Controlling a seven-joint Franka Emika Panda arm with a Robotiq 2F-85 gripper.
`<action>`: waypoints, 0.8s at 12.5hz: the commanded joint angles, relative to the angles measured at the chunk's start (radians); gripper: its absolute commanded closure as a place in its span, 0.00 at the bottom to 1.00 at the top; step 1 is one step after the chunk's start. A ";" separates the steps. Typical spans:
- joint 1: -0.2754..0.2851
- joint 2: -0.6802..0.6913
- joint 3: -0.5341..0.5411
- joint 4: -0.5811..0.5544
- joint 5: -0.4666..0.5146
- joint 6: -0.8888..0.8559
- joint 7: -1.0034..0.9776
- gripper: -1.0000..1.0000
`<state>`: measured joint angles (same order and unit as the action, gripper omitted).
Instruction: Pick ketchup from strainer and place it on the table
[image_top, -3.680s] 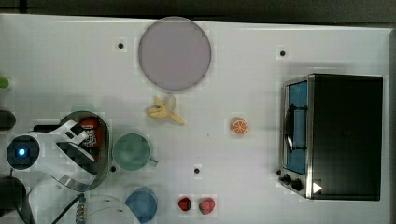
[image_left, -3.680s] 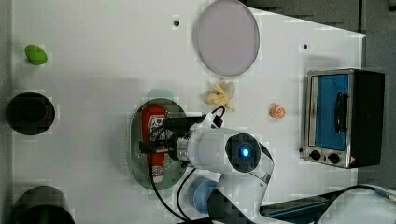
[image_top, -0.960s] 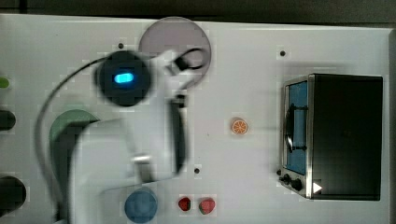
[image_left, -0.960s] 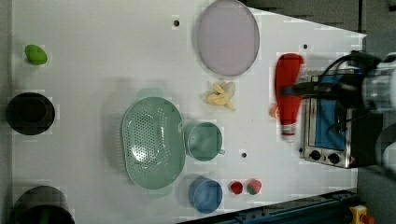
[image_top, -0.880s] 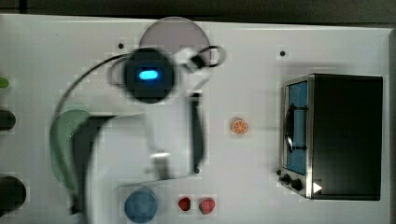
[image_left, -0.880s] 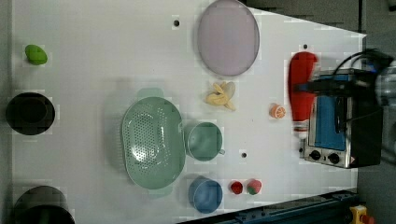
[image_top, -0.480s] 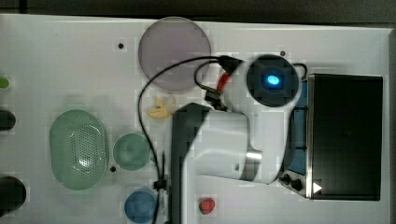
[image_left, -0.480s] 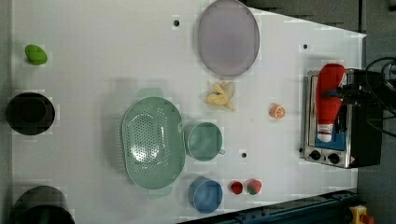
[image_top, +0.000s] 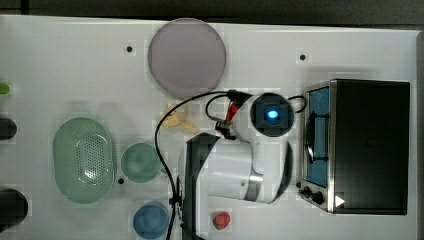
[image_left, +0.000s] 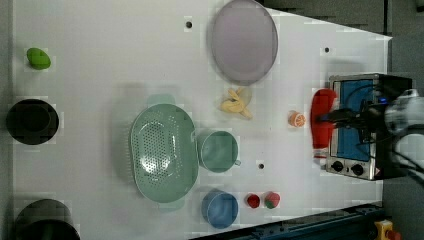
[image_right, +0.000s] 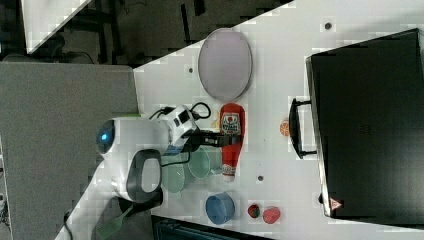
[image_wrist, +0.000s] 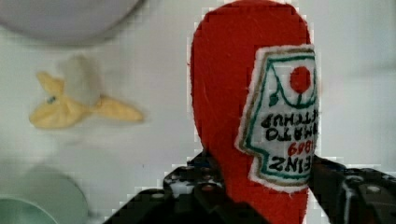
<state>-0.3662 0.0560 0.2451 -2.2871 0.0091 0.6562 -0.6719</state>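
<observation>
Ketchup (image_right: 231, 137), carried off strainer (image_left: 162, 152), in hand (image_right: 220, 139).

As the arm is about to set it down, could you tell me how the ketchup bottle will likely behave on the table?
The ketchup bottle looks like stitched felt, so it is probably soft, light and not fragile. The gripper clamps it around the middle without visible sagging, so it seems firmly stuffed. Being long and rounded, it may roll a little if laid on the table, though the fuzzy fabric should limit sliding.

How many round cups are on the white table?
2: a green mug beside the pale green oval strainer, and a blue cup near the two small red strawberries. Others may be hidden.
</observation>
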 joint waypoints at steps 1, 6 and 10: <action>0.030 0.071 0.008 -0.008 0.003 0.070 -0.048 0.44; 0.032 0.182 0.014 -0.008 0.002 0.199 -0.048 0.00; 0.032 0.072 0.015 0.036 0.004 0.117 0.049 0.00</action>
<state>-0.3337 0.2162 0.2593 -2.3047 0.0073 0.7842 -0.6631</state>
